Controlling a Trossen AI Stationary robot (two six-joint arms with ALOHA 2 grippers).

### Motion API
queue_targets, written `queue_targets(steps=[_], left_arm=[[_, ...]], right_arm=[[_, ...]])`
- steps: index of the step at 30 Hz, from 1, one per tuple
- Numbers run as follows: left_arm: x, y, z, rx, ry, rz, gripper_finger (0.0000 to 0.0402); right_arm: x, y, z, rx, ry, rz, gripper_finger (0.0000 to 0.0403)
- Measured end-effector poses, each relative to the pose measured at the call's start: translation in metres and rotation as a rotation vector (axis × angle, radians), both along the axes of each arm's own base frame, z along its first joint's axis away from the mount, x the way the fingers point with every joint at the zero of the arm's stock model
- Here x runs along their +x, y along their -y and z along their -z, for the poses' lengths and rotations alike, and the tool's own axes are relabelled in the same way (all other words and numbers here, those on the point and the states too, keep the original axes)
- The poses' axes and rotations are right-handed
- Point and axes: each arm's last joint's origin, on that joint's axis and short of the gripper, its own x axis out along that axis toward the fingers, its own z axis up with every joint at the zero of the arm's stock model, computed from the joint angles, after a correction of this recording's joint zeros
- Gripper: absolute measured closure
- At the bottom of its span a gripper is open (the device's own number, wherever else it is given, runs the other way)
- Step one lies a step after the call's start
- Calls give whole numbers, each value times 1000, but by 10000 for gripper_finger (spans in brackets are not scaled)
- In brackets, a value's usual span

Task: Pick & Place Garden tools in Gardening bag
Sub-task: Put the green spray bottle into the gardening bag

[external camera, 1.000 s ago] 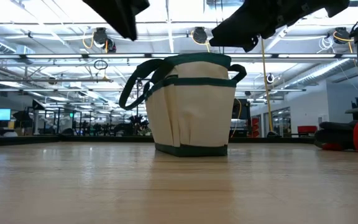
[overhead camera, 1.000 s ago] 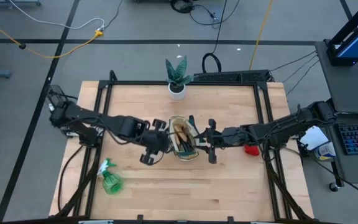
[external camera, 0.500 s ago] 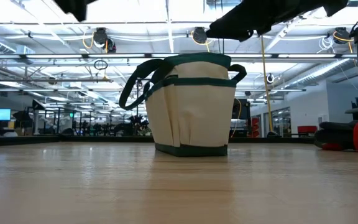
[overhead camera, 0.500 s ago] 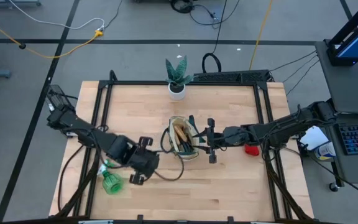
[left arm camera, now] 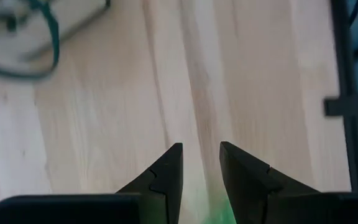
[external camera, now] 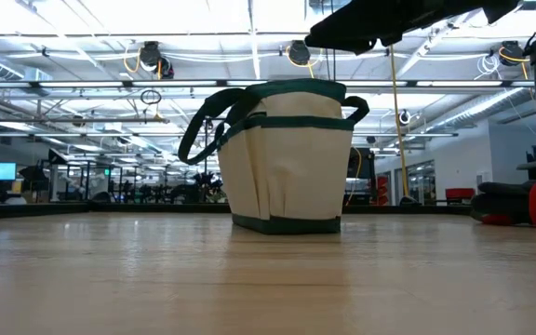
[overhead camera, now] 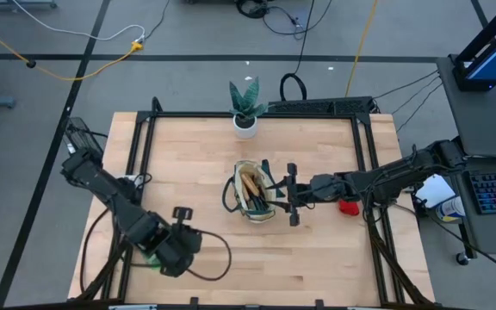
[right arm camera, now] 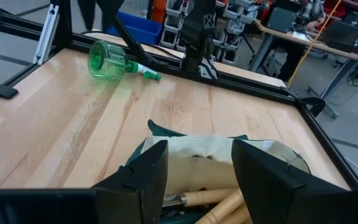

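The beige gardening bag (overhead camera: 255, 193) with green trim stands upright on its base mid-table, and it also shows in the low view (external camera: 282, 158). Pale wooden tool handles (right arm camera: 219, 202) stick up inside it. My right gripper (right arm camera: 199, 146) is open and empty, level at the bag's right rim (overhead camera: 276, 195). The green spray bottle (right arm camera: 107, 61) lies on its side near the table's near-left corner. My left gripper (left arm camera: 201, 149) is open above it, pointing down, with green (left arm camera: 211, 214) showing between the fingers. My left arm mostly hides the bottle (overhead camera: 148, 253) in the high view. A small red item (overhead camera: 348, 207) lies to the right.
A green plant in a white pot (overhead camera: 245, 110) stands at the table's far edge behind the bag. A black frame rail (overhead camera: 375, 232) borders the table. Bare wood (overhead camera: 300, 258) lies between the bag and the near edge.
My left gripper has swung away from the bag's left side toward the table's near-left corner and now sits over the spray bottle. It has left the low view. The bag and my right gripper have stayed in place.
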Motion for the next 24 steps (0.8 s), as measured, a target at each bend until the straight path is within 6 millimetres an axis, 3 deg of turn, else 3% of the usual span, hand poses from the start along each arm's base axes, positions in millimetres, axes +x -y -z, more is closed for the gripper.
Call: queue_targets(steps=[10,24], left_arm=[[-25,-1,14,79,-143,-237,291],[-52,-19,83,101,-525,-390,291]], right_arm=[[0,0,0,6,-1,2,232],[0,0,0,7,-2,2,232]])
